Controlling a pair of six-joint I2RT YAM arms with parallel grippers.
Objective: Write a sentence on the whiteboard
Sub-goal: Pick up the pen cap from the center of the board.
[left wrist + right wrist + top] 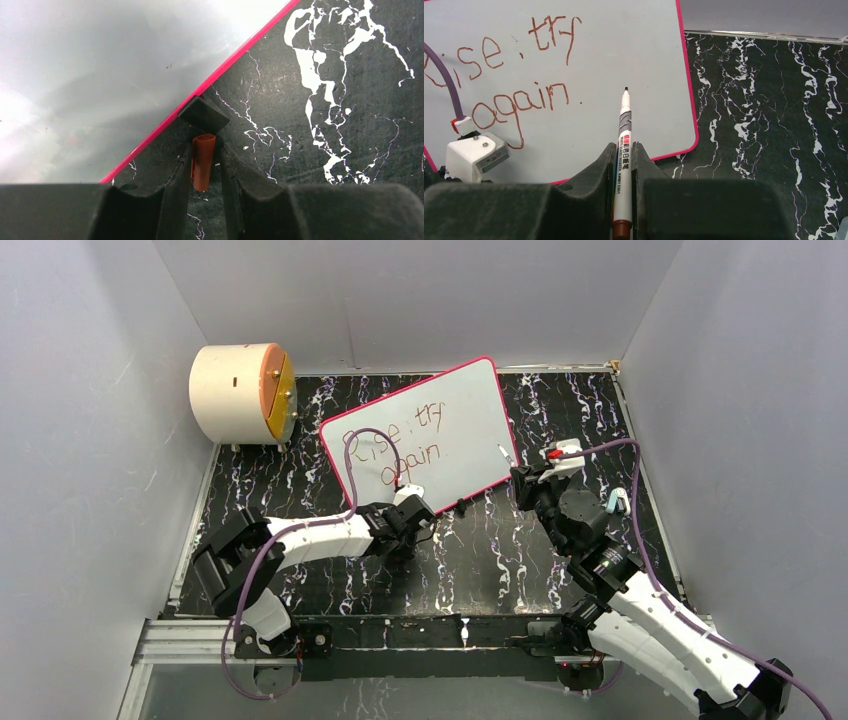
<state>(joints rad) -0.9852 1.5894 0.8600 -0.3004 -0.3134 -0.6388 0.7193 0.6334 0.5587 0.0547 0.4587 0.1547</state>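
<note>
The sentence (400,445), thin reddish-brown handwriting reading "Rise, try" over "again", fills the left half of the whiteboard (470,410), which stands tilted and turned at an angle in the middle of the overhead view, its pink-red rim running along the black white-veined table (500,550). In the right wrist view the writing sits at upper left and the white marker pen (624,145) stands in the centre, its dark tip pointing at bare board just right of "again". The right gripper (624,155) is clamped on the pen's barrel, the brown rear end showing below the fingers. In the left wrist view the left gripper (204,170) lies low at the board's near edge, its jaws narrowly apart on either side of a red pen cap (203,161). A thin gap shows at the cap's right side, and whether it is gripped cannot be told. Just above the cap is a black clip foot (204,114) on the rim. A cream cylinder with an orange face (240,392) stands at upper left, well apart from the board.
</note>
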